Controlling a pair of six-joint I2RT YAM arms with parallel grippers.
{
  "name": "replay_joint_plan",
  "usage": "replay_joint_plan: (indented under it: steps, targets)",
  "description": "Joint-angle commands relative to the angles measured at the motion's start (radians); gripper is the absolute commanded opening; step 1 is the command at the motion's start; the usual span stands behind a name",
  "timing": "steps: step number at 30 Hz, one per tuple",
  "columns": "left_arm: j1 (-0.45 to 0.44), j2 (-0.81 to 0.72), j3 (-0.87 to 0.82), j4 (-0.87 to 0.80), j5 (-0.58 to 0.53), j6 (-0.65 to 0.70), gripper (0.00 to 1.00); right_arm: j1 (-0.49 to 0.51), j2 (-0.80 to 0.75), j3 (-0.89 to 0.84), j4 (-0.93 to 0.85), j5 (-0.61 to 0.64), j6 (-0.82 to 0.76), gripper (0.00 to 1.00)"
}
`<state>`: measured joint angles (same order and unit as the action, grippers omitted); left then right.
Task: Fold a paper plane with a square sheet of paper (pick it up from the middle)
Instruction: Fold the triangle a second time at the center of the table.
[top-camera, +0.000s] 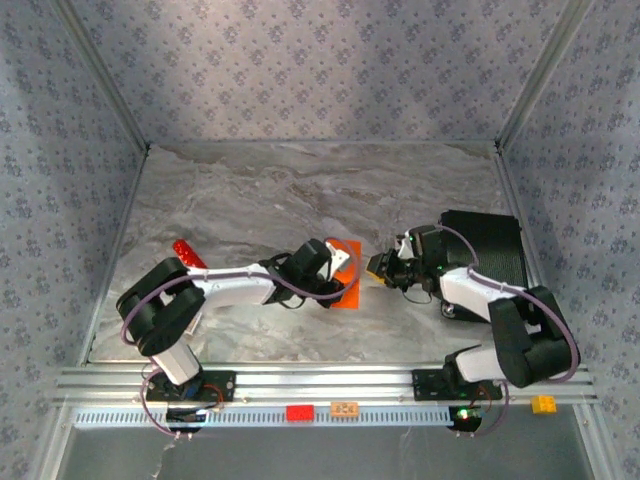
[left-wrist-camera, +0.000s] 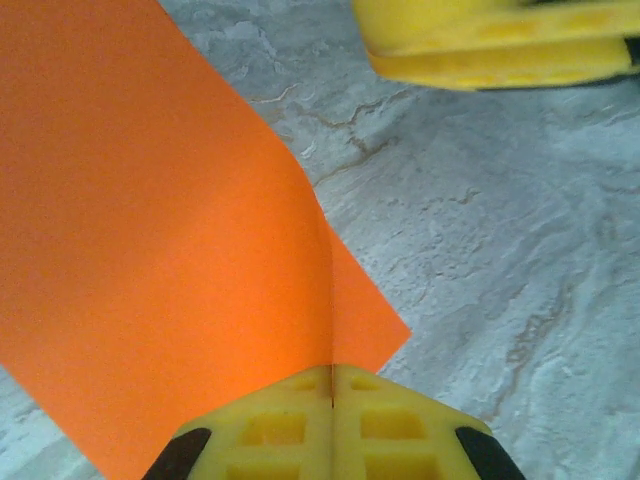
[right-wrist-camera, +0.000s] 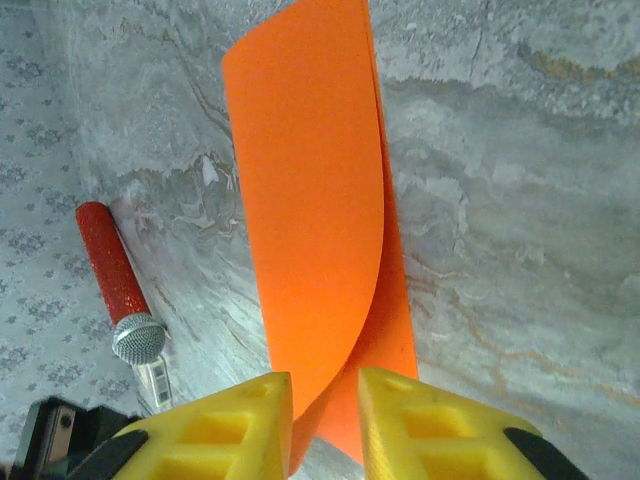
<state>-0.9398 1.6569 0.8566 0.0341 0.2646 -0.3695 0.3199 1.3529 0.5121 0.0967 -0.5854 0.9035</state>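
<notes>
The square sheet of paper (left-wrist-camera: 150, 250) is bright orange and bent over on itself on the marble table. My left gripper (left-wrist-camera: 332, 375) is shut on the paper's edge, where a crease line runs up from the pinched spot. In the top view the left gripper (top-camera: 335, 270) sits over the sheet (top-camera: 347, 292) at mid-table. My right gripper (right-wrist-camera: 325, 395) faces it from the right with its jaws apart, and the curled end of the sheet (right-wrist-camera: 310, 220) is still beyond their tips. The right gripper (top-camera: 378, 268) is close to the left one. One of its yellow fingers (left-wrist-camera: 500, 45) shows in the left wrist view.
A red cylinder with a grey tip (right-wrist-camera: 108, 265) lies left of the paper near the left wall (top-camera: 188, 252). A black box (top-camera: 490, 250) stands at the right behind the right arm. Small red (top-camera: 299, 411), orange (top-camera: 345, 408) and yellow (top-camera: 543, 404) blocks sit on the front rail.
</notes>
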Motion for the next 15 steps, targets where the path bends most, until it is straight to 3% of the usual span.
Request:
replay_joint_plan:
  steps: [1,5,15]
  targets:
    - [0.036,0.005,-0.021,0.079,0.157,-0.071,0.00,0.034,-0.033,-0.034,-0.044,0.037,0.002,0.21]
    - [0.059,0.001,-0.031,0.090,0.170,-0.085,0.00,0.102,-0.023,-0.049,0.010,0.048,0.038,0.13]
    - [0.059,0.015,-0.006,0.056,0.156,-0.069,0.08,0.176,0.073,-0.010,0.150,0.048,0.103,0.10]
